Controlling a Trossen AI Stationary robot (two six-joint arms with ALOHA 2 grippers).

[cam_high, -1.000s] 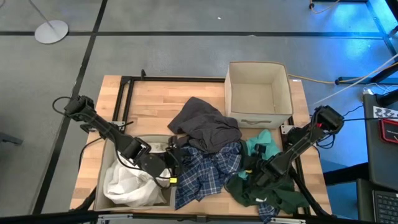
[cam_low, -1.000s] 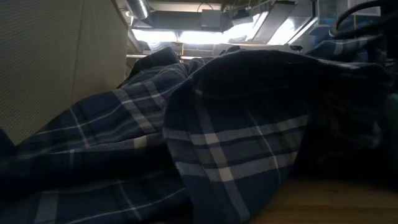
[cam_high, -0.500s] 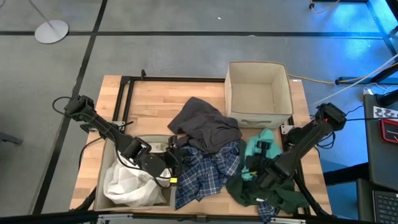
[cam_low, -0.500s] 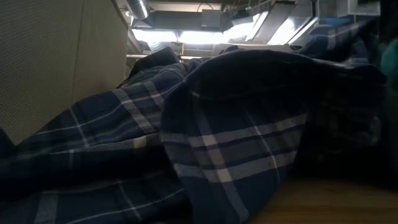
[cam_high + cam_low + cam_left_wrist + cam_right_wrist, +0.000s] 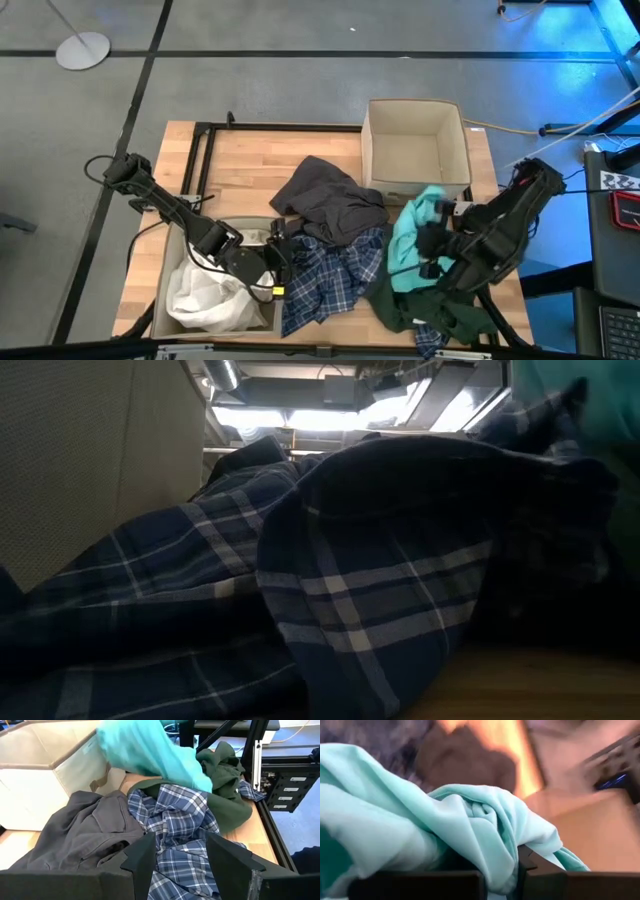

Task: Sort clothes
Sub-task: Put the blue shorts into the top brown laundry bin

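My right gripper (image 5: 428, 238) is shut on the teal garment (image 5: 412, 245) and holds it up over the table's right side, above the dark green garment (image 5: 425, 305). The blue-white plaid shirt (image 5: 335, 275) lies in the middle near the front edge, and the dark grey garment (image 5: 325, 200) lies on the table behind it. White clothes (image 5: 208, 293) fill the left bin (image 5: 162, 300). My left gripper (image 5: 275, 258) hovers open beside that bin, at the plaid shirt's left edge, touching nothing. In the left wrist view the teal garment (image 5: 150, 752) hangs above the plaid shirt (image 5: 180, 817). My right gripper pinches a bunched fold of the teal garment (image 5: 492, 855) between its two fingers, several layers gathered together. The fingers slant downward into it. The cloth drapes slack over and below the fingers, its lower end (image 5: 400, 283) over the dark green garment; whether it still touches there I cannot tell.
An empty beige bin (image 5: 415, 150) stands at the table's far right, just behind the lifted garment. A black frame (image 5: 200, 150) runs along the table's far left. Bare wood (image 5: 250, 170) shows at the far left of the tabletop.
My right gripper has risen from the pile at the front right and drawn back toward the far edge, tipping as it went. The teal garment has come up with it, off the dark green one, and now hangs spread out higher and nearer the empty bin.
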